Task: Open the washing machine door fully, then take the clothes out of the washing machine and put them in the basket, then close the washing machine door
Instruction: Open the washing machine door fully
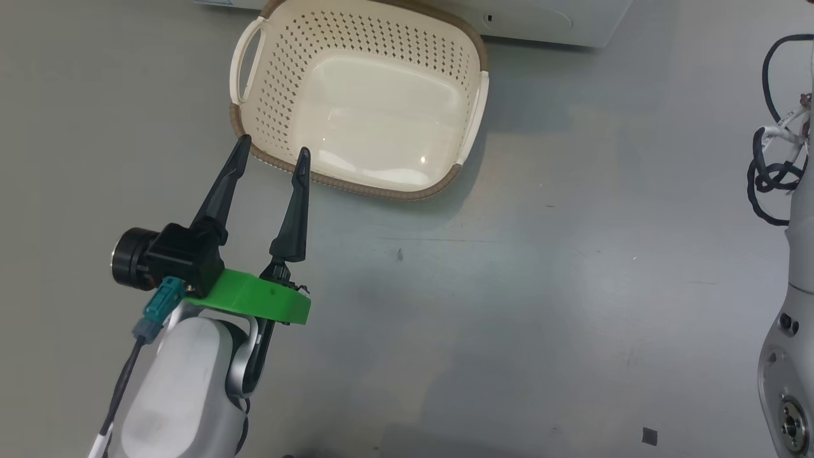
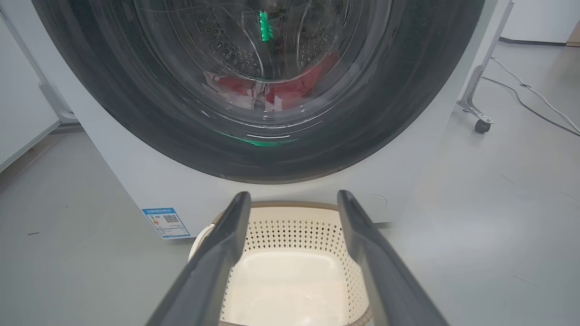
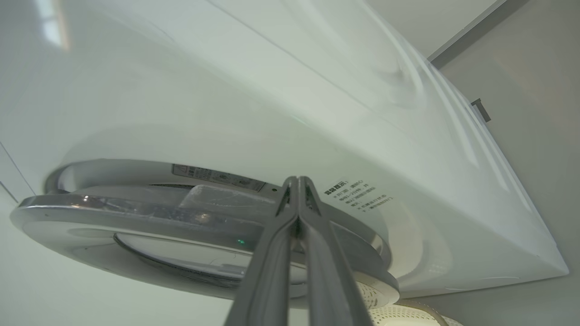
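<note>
Door [image 2: 258, 90], round and black-rimmed, is sitting on the front of the washer [image 2: 136, 181], directly above the basket [image 2: 294, 231]. Red clothes [image 2: 281, 93] are showing low behind its glass.

By this reading you are working the first step, opening. Your right gripper [image 3: 297, 181] is pressed closed with nothing between its fingers. Its tips are lying at the seam between the door's silver rim [image 3: 136, 217] and the white front, where a gap appears to be showing. Whether the tips are touching the rim cannot be told. Your left gripper [image 1: 273, 146] is spread wide and empty, hanging over the near edge of the basket.

To do the step well, you should be hooking the closed fingers behind the rim and drawing along the door's swing arc rather than straight out, so the tips are not slipping off the glossy edge. Which side is carrying the hinge cannot be told. You should also be holding the left arm outside the door's sweep.

Being round, the door is offering no long axis. Its glass is facing outward over the basket, toward the left gripper. In the right wrist view it is lying nearly edge-on, its rim running across the view.
</note>
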### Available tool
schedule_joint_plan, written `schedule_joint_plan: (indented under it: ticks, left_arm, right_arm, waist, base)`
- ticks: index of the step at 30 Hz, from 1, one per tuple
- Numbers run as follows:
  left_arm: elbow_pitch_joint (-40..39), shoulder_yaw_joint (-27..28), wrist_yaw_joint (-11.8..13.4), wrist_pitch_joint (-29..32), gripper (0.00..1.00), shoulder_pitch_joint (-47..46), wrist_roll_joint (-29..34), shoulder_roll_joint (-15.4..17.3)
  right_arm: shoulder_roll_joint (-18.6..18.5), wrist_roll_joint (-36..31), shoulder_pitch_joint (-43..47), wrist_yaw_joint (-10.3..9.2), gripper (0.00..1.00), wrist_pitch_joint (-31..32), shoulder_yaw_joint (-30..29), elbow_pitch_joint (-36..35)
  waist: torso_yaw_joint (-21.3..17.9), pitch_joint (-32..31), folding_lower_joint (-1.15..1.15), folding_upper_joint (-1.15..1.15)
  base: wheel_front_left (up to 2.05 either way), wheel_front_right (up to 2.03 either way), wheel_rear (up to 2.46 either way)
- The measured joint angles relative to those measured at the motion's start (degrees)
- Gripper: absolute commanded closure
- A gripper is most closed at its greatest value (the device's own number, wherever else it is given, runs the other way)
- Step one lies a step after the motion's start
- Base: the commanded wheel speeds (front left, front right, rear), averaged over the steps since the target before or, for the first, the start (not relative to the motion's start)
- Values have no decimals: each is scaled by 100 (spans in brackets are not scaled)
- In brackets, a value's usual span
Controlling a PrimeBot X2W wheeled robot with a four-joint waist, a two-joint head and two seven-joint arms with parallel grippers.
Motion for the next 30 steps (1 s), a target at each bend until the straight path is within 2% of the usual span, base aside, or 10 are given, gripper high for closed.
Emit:
schedule_joint_plan:
  ticks: [13, 30]
  left_arm:
    - [8, -59, -21, 0, 0, -79, -179, -22]
    - [65, -66, -20, 0, 0, -122, -202, -29]
  right_arm:
    - [119, 359, -872, -49, 100, 348, 8, 670]
    - [235, 1145, -1309, -42, 100, 677, -115, 1248]
  waist:
    - [312, 285, 0, 0]
    - [335, 321, 0, 0]
  base:
    - [0, 0, 0]
    - [0, 0, 0]
